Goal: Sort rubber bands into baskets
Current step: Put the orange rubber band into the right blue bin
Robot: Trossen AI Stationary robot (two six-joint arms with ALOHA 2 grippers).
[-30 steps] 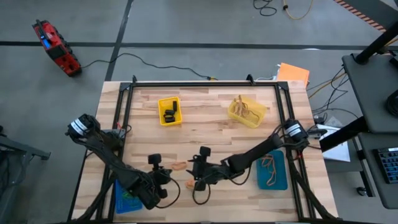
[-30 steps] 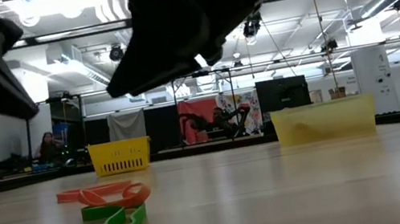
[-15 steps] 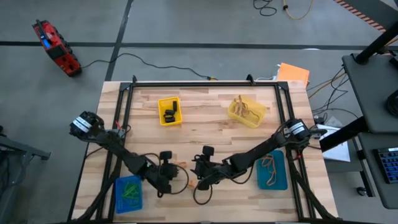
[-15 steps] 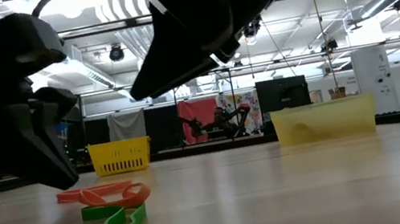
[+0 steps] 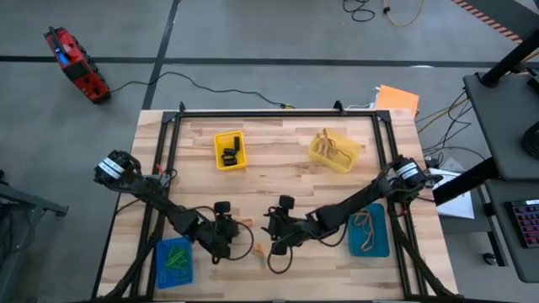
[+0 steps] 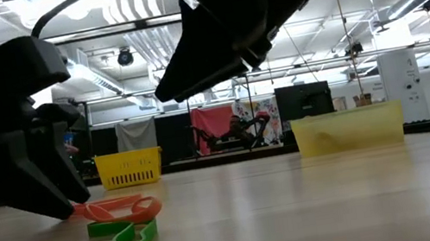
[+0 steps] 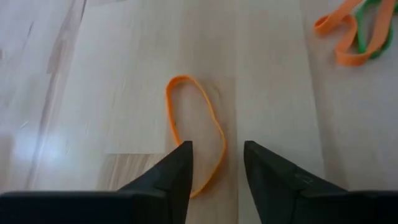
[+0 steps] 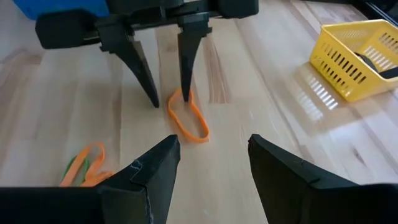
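At the near side of the counter (image 5: 278, 181), the left claw (image 8: 166, 93) stands parted over an orange band (image 7: 194, 138), one finger (image 8: 186, 65) touching its far end, nothing held. A green and orange tangle (image 6: 123, 222) lies beside. The right claw (image 5: 274, 238) hovers close, parted partway and empty. Farther off sit the bright yellow basket (image 5: 229, 151) and pale yellow basket (image 5: 333, 151).
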